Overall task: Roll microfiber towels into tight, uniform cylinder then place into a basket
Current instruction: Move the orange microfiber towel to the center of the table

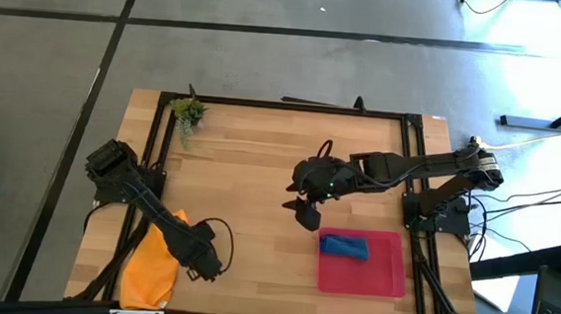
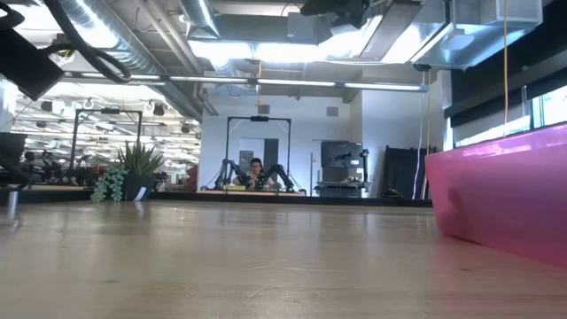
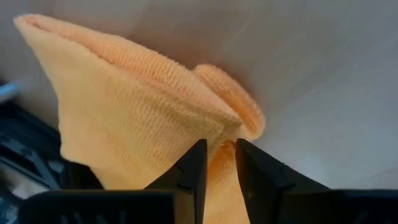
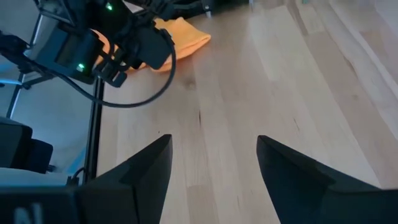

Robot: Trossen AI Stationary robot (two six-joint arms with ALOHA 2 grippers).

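Observation:
The orange towel (image 1: 150, 262) lies bunched at the table's near left corner, and also shows in the left wrist view (image 3: 137, 106) and the right wrist view (image 4: 180, 34). My left gripper (image 3: 220, 163) is part open just over it there. The blue towel (image 1: 344, 246) lies rolled in the red tray (image 1: 386, 273), whose pink wall shows in the low view (image 2: 505, 186). My right gripper (image 4: 214, 162) is open and empty over the table's middle, just left of the tray's far left corner. My left gripper has a bunched fold of the orange towel (image 3: 219, 138) below its two parted fingertips (image 3: 198, 163). The cloth is gathered into creases at the fingers and fans out wide beyond them. Most of it rests on the table.
A small potted plant (image 1: 188, 113) stands at the table's far left corner and shows in the low view (image 2: 128, 173). Black frame rails run along the table's edges (image 1: 294, 106). Bare wood lies between the two arms.

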